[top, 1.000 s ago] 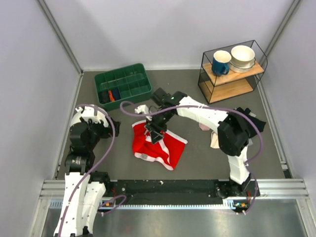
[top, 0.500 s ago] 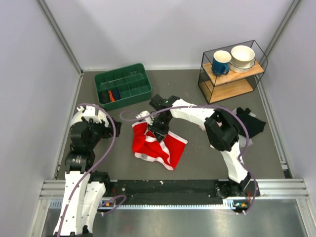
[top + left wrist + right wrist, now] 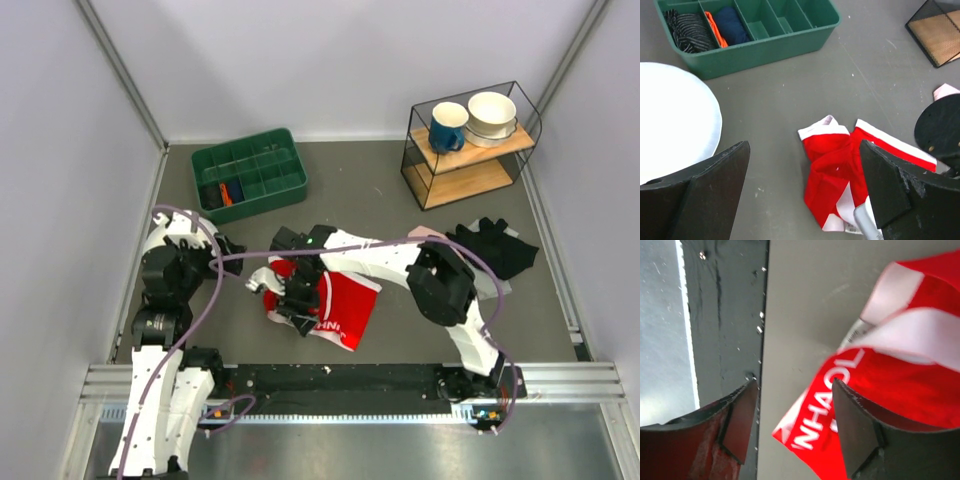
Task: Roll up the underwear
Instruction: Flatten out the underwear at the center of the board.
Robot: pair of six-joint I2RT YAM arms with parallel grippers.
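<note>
The red underwear (image 3: 335,305) with white waistband and white lettering lies crumpled on the grey table, near the front middle. In the left wrist view it (image 3: 837,170) lies bunched, with a white label at its near end. My right gripper (image 3: 293,300) reaches across to the underwear's left part and hovers low over it. Its jaws (image 3: 794,385) are open, with the lettered red fabric (image 3: 850,410) under the right finger and partly between the fingers. My left gripper (image 3: 225,248) is open and empty, left of the underwear and apart from it; it also shows in its own view (image 3: 804,150).
A green divided tray (image 3: 250,170) with small items stands at the back left. A wire rack (image 3: 470,150) holding a blue mug and bowls stands at the back right. A black garment (image 3: 495,248) and a pink-and-beige cloth (image 3: 428,234) lie right of the arm.
My right gripper moved toward the near left across the underwear. The far-left part of the fabric came with it and now lies more bunched. The left arm barely moved.
</note>
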